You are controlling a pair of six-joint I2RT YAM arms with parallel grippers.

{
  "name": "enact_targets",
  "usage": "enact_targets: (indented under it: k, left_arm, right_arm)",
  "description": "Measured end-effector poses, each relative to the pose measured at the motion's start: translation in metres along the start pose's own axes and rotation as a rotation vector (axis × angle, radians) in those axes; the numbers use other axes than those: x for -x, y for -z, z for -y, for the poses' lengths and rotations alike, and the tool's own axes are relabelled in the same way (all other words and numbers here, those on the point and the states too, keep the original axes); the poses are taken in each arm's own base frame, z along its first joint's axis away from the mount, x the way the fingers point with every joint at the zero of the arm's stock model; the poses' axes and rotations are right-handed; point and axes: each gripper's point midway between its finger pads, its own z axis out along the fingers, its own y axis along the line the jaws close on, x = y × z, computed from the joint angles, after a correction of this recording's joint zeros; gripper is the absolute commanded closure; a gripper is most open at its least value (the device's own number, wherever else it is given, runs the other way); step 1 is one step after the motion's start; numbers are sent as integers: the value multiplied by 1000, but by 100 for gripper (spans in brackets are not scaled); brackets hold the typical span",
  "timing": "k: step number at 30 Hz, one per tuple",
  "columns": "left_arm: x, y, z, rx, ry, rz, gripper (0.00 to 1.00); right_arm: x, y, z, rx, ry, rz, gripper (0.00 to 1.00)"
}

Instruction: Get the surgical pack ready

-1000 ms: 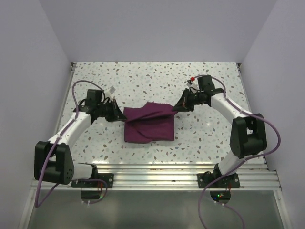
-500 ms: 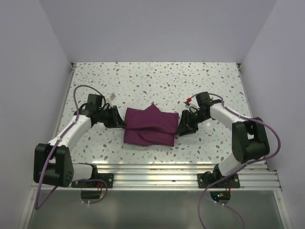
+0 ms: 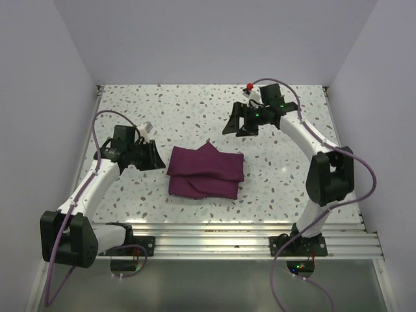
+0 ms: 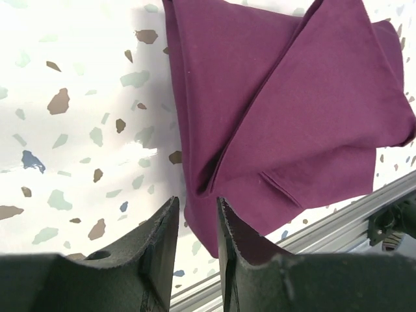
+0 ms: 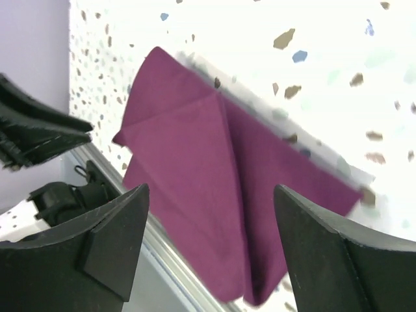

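The maroon bundle (image 3: 206, 170) is seen lying folded on the speckled surface (image 3: 195, 107), just ahead of the left hand (image 4: 197, 208). That hand's fingers are parted by a narrow gap, and nothing is gripped. The right hand (image 5: 209, 195) is spread wide and empty, with the bundle well apart in front of it.

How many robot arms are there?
2. The left arm sits left of the maroon bundle; the right arm reaches over the table beyond the bundle's right end. Neither is hidden.

No legible text, label or number anywhere
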Motion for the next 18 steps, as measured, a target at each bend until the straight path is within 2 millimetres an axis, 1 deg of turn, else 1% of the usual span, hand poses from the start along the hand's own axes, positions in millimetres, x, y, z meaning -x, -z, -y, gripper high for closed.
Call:
enact_targets:
  k: [2, 3, 8, 11, 14, 15, 17, 18]
  left_arm:
    - [0, 0, -3, 13, -4, 2, 67]
    - [0, 0, -3, 17, -9, 3, 68]
    - [0, 2, -6, 32, -34, 14, 69]
    - [1, 7, -5, 29, -46, 30, 69]
    - [3, 10, -3, 25, -60, 45, 69]
    - [3, 11, -3, 25, -61, 47, 70]
    - [3, 11, -4, 28, -68, 50, 70]
    - [3, 11, -4, 32, -68, 50, 70]
  right_arm:
    - [5, -28, 3, 6, 12, -39, 18]
    - [4, -43, 4, 10, 19, -59, 18]
    - [-20, -102, 9, 18, 26, -195, 20]
    - [-35, -124, 9, 24, 33, -254, 27]
    - [-45, -131, 4, 40, 36, -292, 39]
    - [-48, -131, 1, 44, 36, -302, 55]
    - [-52, -131, -3, 56, 43, -314, 77]
    - [-54, -131, -5, 62, 47, -320, 86]
